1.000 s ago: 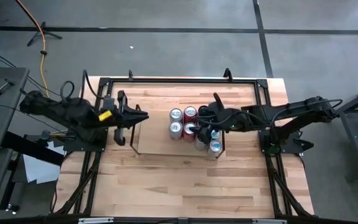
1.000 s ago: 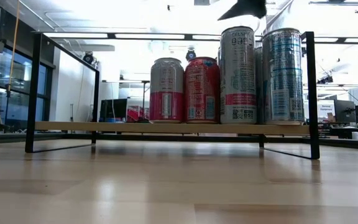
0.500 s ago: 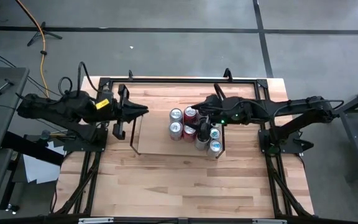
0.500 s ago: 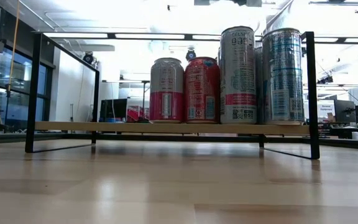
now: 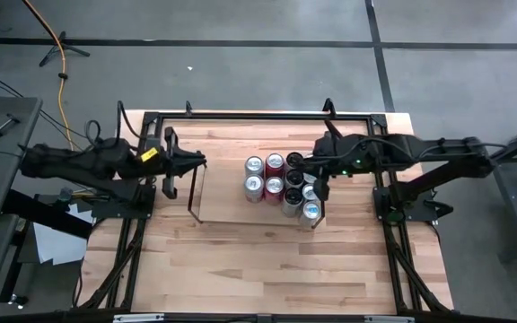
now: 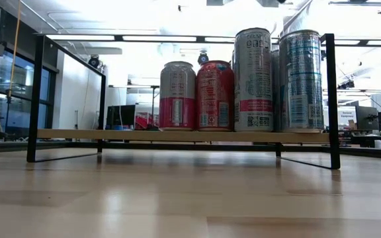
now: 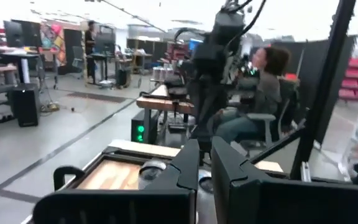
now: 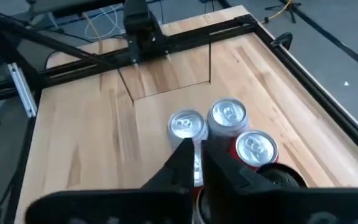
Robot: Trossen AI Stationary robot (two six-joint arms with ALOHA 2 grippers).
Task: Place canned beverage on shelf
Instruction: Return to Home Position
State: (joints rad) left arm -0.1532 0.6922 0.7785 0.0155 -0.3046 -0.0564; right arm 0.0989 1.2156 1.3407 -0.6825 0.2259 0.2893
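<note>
Wood shelf [image 5: 223, 199] carries the cans [image 5: 275, 185] upright, bunched in rows at the right arm's end, presumably to save room. The right end effector [image 5: 308, 168] hovers above them, closed and empty. The left end effector [image 5: 197, 162], likewise closed, waits at the other end.

High view: flat, even overhead light on the wood tabletop [image 5: 240, 260]; grey floor [image 5: 240, 63] around it dimmer. Low view: strongly backlit, ceiling lights [image 6: 177, 38] blown to white, cans [image 6: 197, 96] lit from behind, soft shadow under the shelf [image 6: 111, 135], pale glare streaks at the tabletop's near edge. Left wrist view: bright room, upper part washed out. Right wrist view: can tops [image 8: 229, 115] glint.
</note>
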